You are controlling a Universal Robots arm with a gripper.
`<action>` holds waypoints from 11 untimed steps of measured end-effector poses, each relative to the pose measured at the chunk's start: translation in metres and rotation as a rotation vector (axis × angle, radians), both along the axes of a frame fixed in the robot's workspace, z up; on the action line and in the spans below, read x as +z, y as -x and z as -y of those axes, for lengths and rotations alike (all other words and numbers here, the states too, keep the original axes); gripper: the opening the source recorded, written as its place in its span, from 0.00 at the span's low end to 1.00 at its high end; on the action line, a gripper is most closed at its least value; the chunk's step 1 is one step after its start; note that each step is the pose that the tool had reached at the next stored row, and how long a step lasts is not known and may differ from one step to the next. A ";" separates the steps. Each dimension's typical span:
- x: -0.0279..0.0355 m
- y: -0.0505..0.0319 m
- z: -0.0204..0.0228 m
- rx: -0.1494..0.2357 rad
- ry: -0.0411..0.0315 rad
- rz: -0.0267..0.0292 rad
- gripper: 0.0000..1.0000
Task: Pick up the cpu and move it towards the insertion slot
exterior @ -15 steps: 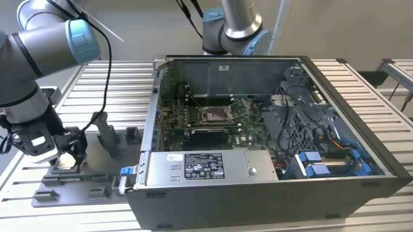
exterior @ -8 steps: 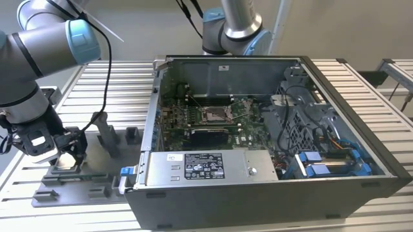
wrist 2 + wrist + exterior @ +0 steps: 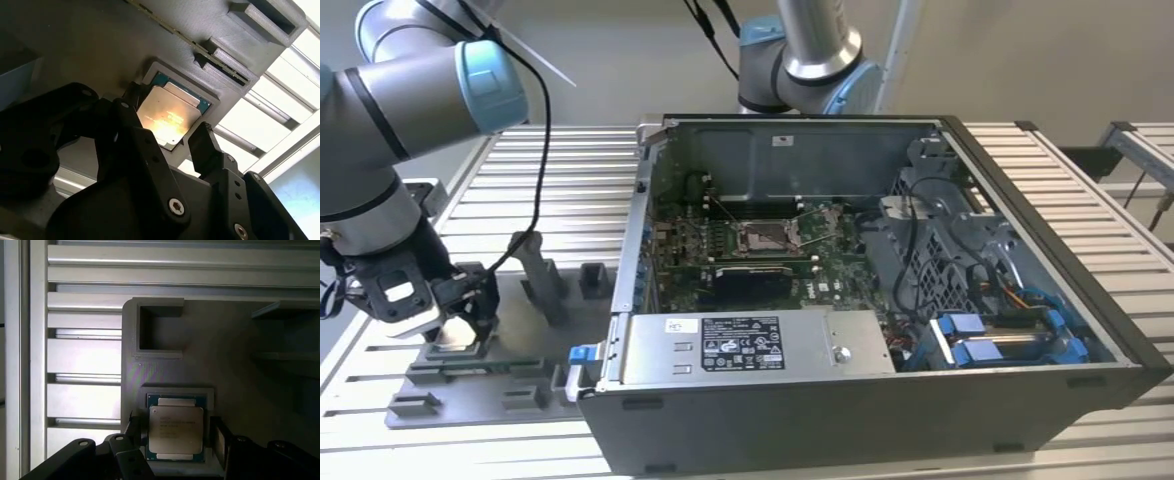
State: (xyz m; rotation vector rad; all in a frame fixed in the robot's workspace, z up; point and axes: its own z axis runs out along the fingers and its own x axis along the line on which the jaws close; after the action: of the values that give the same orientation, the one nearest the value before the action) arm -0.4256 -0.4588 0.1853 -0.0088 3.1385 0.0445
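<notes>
The arm [image 3: 414, 95] is made of fat, round, silver-grey tubes, with light blue caps [image 3: 487, 68] on the joints. A thin black cable [image 3: 548, 120] hangs along it. The gripper [image 3: 451, 312] is black and chunky. In the second wrist view its fingers [image 3: 202, 145] are dull black blocks with small shiny round screws [image 3: 176, 206].

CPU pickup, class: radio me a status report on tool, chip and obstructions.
Open tool straddles the cpu. It lies flat in grey tray, not lifted. Between tray and insertion slot: computer case wall.
</notes>
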 end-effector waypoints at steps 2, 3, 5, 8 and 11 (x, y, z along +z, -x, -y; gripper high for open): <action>0.0000 0.0000 0.0000 0.000 0.0000 -0.0001 0.00; 0.0000 0.0000 0.0000 0.000 0.0000 -0.0001 0.00; 0.0000 0.0000 0.0000 0.000 0.0000 -0.0001 0.00; 0.0000 0.0000 0.0000 0.000 0.0000 -0.0001 0.00; 0.0000 0.0000 0.0000 0.000 0.0000 0.0000 0.00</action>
State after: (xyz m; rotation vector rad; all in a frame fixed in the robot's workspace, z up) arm -0.4256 -0.4588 0.1854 -0.0081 3.1385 0.0445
